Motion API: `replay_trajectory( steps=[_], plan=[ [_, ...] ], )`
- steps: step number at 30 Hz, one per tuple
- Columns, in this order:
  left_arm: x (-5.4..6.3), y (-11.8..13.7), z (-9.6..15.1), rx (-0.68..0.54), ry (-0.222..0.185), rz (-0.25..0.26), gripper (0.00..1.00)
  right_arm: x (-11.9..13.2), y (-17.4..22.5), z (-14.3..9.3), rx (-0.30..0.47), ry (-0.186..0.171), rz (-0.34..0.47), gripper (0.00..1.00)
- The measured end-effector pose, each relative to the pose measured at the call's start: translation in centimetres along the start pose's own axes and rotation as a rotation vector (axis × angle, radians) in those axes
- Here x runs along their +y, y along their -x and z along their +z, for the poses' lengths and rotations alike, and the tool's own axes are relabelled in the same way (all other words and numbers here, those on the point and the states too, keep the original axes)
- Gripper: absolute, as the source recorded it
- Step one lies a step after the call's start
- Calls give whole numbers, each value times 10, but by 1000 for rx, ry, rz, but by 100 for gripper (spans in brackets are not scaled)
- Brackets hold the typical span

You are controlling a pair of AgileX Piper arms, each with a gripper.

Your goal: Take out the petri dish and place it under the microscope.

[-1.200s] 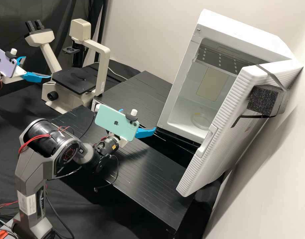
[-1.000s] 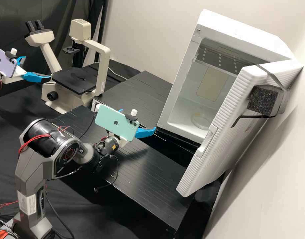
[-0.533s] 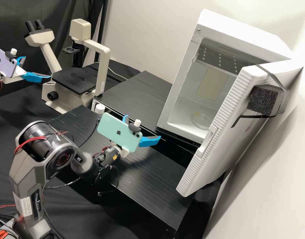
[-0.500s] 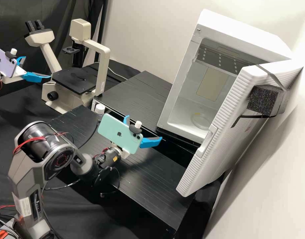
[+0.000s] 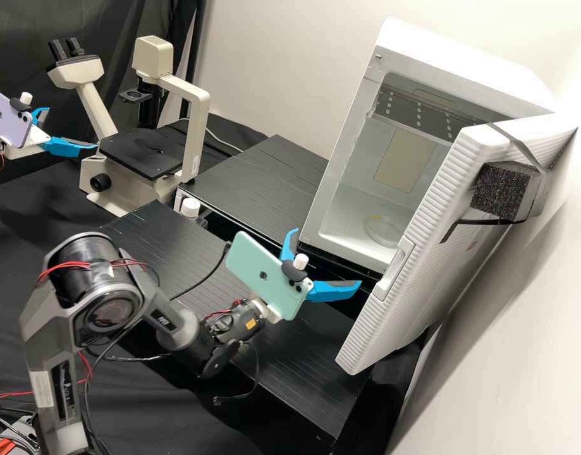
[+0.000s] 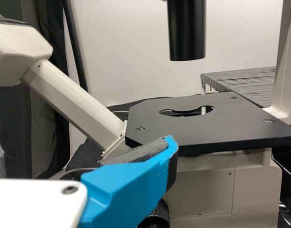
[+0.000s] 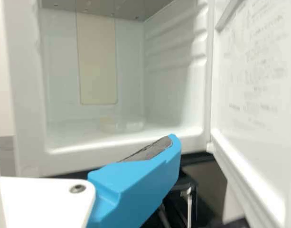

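right blue-fingered end effector (image 5: 328, 257), spread, has moved toward the ribbed white cabinet door (image 5: 423, 253); left end effector (image 5: 73, 127) spread; clear round dish (image 5: 384, 230) inside.

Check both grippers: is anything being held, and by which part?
Nothing is held. The left gripper and the right gripper both stand open and empty; the petri dish rests inside the open white cabinet.

Petri dish (image 5: 384, 232): clear, round, shallow, lying flat inside open white cabinet (image 5: 467, 58), on its floor (yellowish mark by rim; whether lidded, cannot tell). Microscope (image 5: 196, 112): cream body, standing upright, black eyepieces (image 5: 58, 49) tilted up, flat black stage (image 6: 221, 127) with rounded cutout. Black cylinder (image 6: 186, 33) hangs above stage, apart from it; dark knob (image 5: 100, 182) low on side.
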Motion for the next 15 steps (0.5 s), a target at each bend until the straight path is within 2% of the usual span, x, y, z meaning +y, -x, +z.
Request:
replay_trajectory(
  steps=[5, 15],
  plan=[
    [0, 0, 0, 0, 0, 0, 100, 5, -35, 7, -4, 17, 8, 100],
    [0, 0, 0, 0, 0, 0, 100, 5, -93, 32, -97, 23, -23, 100]
  ],
)
